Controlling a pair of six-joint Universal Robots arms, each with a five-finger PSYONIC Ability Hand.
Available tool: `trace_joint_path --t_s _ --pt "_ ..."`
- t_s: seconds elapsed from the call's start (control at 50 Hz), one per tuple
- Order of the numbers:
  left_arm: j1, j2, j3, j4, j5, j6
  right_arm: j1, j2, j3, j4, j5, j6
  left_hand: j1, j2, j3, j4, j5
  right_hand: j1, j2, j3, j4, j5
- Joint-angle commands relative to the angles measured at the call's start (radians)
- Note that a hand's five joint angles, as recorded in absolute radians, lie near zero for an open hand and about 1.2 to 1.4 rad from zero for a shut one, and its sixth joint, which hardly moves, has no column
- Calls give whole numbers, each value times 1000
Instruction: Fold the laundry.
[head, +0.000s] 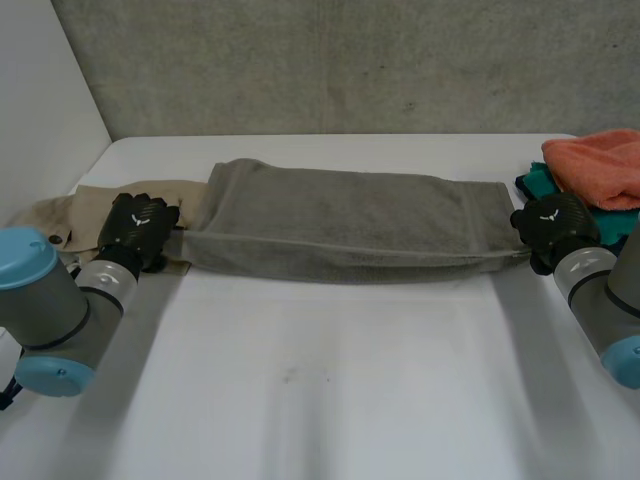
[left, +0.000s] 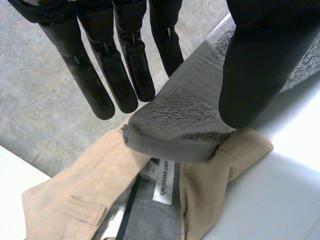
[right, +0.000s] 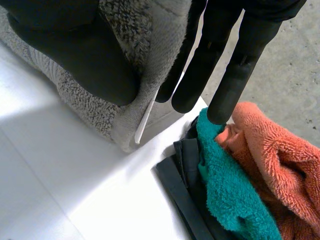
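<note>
Head view: grey towel (head: 340, 225) ends in L hand (head: 135, 228), R hand (head: 555, 225)

Grey towel (head: 340, 225), folded to a long band, stretched crosswise; beige trousers (head: 90, 208) rumpled beneath its left corner; orange towel (head: 600, 165) and teal cloth (head: 535, 181) heaped by its right.

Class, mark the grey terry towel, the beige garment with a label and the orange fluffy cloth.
grey terry towel (head: 340, 225): head view, its middle.
beige garment (left: 85, 175): left wrist view, outer fabric beside the label.
orange fluffy cloth (head: 600, 165): head view, its upper surface.
</note>
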Motion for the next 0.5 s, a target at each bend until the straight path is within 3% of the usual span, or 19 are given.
trace_joint_path --t_s 0.02,0.08,0.18,0.26,0.42,0.5 --pt "3 -1 2 0 32 15 -3 -2 14 0 0 -3 203 196 201 212 214 268 219 202 195 207" --pt "3 -2 0 -4 66 18 -3 -2 17 0 0 -6 610 603 608 620 621 268 219 202 195 207" --pt "3 21 -16 -59 67 20 -6 -11 23 52 -3 -21 612 604 609 621 622 268 219 202 195 207" --pt "14 146 -62 -193 70 18 -7 -82 39 176 -4 -73 612 604 609 621 622 268 219 202 195 207" --pt "12 360 -144 -525 67 38 -12 -171 62 481 3 -190 612 604 609 621 622 268 219 202 195 207" --pt "20 489 -199 -771 66 159 -66 -250 138 707 5 -331 612 604 609 621 622 268 219 202 195 207"
